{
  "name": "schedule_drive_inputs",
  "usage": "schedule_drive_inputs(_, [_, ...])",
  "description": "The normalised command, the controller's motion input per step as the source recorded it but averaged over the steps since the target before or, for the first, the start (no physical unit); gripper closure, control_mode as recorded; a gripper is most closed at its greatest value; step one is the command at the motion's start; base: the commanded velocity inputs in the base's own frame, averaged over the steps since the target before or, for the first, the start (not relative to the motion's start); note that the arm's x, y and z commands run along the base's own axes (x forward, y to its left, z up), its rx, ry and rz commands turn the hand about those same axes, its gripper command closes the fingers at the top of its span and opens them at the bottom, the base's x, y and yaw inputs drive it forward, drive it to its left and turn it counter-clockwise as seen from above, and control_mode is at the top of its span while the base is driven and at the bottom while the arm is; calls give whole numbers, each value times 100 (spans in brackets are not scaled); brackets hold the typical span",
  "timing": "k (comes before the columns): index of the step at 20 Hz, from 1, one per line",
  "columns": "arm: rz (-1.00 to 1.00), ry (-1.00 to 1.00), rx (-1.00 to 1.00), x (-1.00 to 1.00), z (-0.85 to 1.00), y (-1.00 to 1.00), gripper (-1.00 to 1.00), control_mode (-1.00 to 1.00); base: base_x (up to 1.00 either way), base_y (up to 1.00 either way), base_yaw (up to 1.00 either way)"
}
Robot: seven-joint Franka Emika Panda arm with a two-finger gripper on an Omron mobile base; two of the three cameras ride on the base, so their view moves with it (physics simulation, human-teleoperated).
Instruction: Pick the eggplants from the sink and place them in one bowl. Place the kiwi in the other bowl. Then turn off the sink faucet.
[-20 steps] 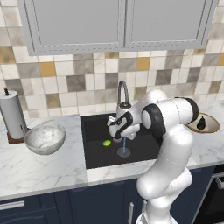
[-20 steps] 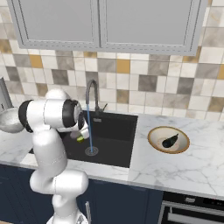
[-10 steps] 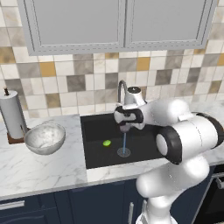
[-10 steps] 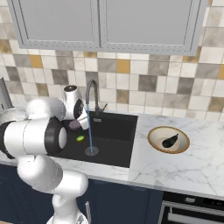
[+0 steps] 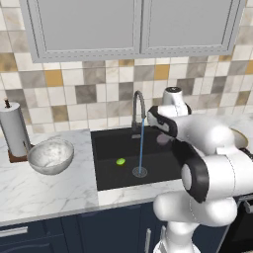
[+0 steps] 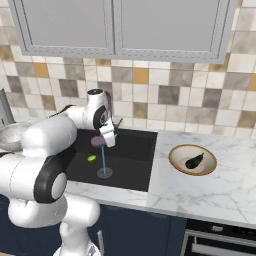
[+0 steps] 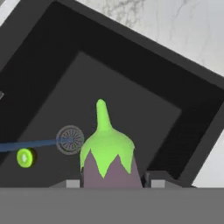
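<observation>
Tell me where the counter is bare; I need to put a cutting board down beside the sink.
Bare marble counter surrounds the tan bowl right of the sink. Another patch lies before the grey bowl. It is crowded around the paper towel roll.

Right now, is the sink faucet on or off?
On. A thin blue stream runs from the sink faucet down to the round drain in the sink; the hand view also shows the stream reaching the drain.
</observation>
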Motion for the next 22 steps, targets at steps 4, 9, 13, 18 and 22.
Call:
schedule_drive_inputs(4, [-14, 24, 0, 0, 37, -80, 100, -100, 0, 0, 0])
schedule_drive_inputs(9, [-9, 15, 0, 11, 13, -73, 100, -100, 0, 0, 0])
schedule_drive_inputs(13, [0, 0, 0, 8, -11, -59, 100, -100, 0, 0, 0])
schedule_drive_inputs(18, [0, -1, 2, 10, -22, -60, 100, -100, 0, 0, 0])
schedule_drive_inputs(22, [0, -4, 4, 15, -23, -69, 100, -100, 0, 0, 0])
